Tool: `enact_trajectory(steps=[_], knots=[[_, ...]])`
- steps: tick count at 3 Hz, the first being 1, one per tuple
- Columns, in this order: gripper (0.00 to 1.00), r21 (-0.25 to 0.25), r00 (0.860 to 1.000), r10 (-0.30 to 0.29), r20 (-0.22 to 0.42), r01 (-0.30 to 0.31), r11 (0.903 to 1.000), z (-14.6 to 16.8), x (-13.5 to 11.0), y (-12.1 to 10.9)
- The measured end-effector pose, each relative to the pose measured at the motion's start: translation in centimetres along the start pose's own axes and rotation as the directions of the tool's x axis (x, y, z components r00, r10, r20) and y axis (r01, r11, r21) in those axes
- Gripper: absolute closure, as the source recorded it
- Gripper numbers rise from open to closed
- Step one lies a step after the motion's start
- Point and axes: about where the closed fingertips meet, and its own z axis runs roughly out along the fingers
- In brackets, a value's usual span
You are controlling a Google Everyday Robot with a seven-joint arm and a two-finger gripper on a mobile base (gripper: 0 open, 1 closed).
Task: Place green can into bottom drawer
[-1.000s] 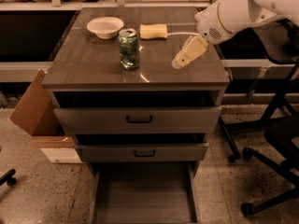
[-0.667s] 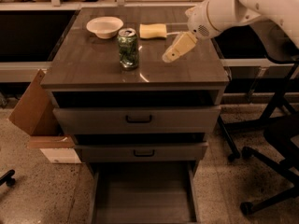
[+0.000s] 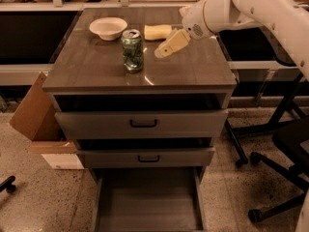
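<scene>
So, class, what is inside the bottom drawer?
Only bare grey floor shows in the bottom drawer; its rear is covered by the middle drawer. The green can stands on the cabinet top, with the gripper hovering beside it.

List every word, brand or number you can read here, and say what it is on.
No text can be read.
Green can: patterned, print too blurred to read.
Cardboard box: no legible label.
Hand, hovering beside the can: no markings visible.
</scene>
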Motion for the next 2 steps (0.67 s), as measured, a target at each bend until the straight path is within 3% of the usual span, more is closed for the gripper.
enact_trajectory(steps=[1, 2], knots=[[0.0, -0.046, 0.998, 0.03, 0.062, -0.027, 0.9986, 1.61, -2.03, 1.29], [0.0, -0.046, 0.998, 0.03, 0.062, -0.027, 0.9986, 1.61, -2.03, 1.29]])
